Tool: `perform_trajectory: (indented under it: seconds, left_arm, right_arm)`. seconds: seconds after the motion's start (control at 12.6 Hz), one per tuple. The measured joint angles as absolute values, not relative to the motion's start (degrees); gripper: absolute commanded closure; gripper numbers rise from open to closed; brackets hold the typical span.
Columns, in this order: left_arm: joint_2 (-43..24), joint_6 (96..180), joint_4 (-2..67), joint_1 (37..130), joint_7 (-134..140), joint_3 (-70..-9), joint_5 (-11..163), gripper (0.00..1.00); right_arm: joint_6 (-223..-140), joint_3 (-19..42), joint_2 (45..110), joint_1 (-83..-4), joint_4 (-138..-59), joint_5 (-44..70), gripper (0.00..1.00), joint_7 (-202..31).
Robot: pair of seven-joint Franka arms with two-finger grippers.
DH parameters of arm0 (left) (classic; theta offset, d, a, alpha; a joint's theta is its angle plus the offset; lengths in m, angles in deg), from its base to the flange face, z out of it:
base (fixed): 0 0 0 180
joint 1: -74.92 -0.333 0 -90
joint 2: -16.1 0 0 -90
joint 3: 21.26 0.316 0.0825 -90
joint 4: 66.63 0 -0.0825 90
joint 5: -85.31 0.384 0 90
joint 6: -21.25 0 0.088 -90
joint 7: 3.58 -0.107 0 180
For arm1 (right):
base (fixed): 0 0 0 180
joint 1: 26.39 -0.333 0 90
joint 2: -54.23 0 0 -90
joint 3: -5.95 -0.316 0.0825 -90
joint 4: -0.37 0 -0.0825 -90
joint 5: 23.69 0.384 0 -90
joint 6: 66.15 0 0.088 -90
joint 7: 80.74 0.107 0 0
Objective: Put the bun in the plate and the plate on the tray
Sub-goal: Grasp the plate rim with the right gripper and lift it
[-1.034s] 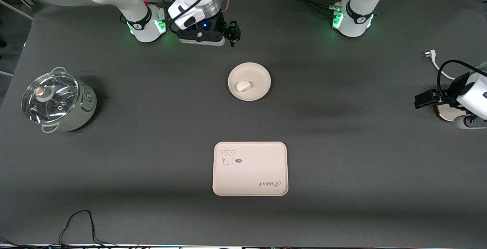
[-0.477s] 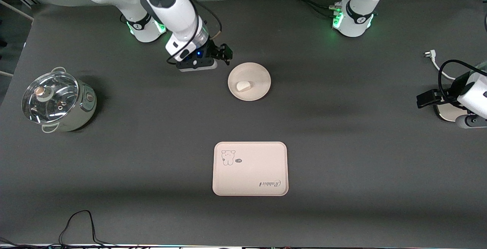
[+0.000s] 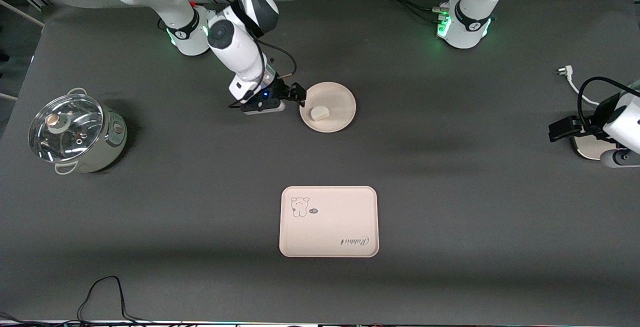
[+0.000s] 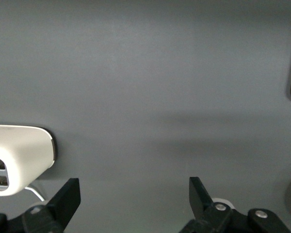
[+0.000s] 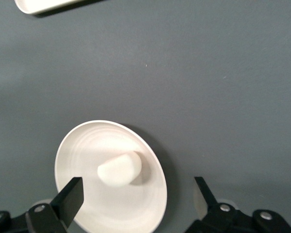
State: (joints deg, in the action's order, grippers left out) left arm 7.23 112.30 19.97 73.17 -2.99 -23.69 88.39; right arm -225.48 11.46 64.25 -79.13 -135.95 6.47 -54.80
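Observation:
The round cream plate (image 3: 339, 101) sits mid-table with the small white bun (image 3: 319, 112) lying in it. The rectangular tray (image 3: 328, 221) with the bear drawing lies nearer the front camera, apart from the plate. My right gripper (image 3: 298, 95) is open and empty, still well above the plate's rim on the side toward the right arm's end. In the right wrist view its gripper (image 5: 138, 196) straddles the plate (image 5: 85, 148), with the bun (image 5: 120, 168) just ahead of the jaws. My left gripper (image 3: 555, 130) waits open at the left arm's end of the table; it also shows in the left wrist view (image 4: 134, 194).
A cream pot with a glass lid (image 3: 75, 132) stands at the right arm's end. A white appliance (image 3: 590, 149) lies under the left gripper and also shows in the left wrist view (image 4: 19, 155). A white plug and cable (image 3: 567, 74) lie close by.
My right arm has swung down from near its base toward the front camera, bringing its open gripper above the plate's rim. The left arm has barely moved.

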Motion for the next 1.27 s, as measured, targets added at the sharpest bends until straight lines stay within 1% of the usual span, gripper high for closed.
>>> perform_trajectory:
  seconds: [0.24,0.4,0.64,1.11,1.19,1.27]
  left_arm:
    - [7.2,112.4,19.8,73.6,-3.9,-23.7,88.4,0.0]
    - [7.2,112.5,19.8,73.6,-4.0,-23.6,88.4,0.0]
    - [7.2,112.5,19.7,73.6,-4.1,-23.6,88.4,0.0]
    - [7.2,112.5,19.7,73.6,-4.1,-23.6,88.4,0.0]
    - [7.2,112.5,19.7,73.6,-4.1,-23.6,88.4,0.0]
    - [7.2,112.5,19.7,73.6,-4.1,-23.6,88.4,0.0]
  right_arm:
    - [-234.6,10.6,72.1,-81.8,-136.1,8.4,0.0,-55.5]
    - [-237.1,10.0,75.0,-82.8,-136.0,10.2,0.0,-55.8]
    - [-237.4,9.8,76.2,-83.1,-136.0,10.5,0.0,-55.8]
    - [-237.4,9.2,76.2,-83.1,-138.4,11.0,0.01,-57.8]
    - [-237.4,9.2,76.2,-83.1,-138.4,11.1,0.05,-57.8]
    - [-237.4,9.2,76.1,-83.1,-138.4,11.1,0.13,-57.8]
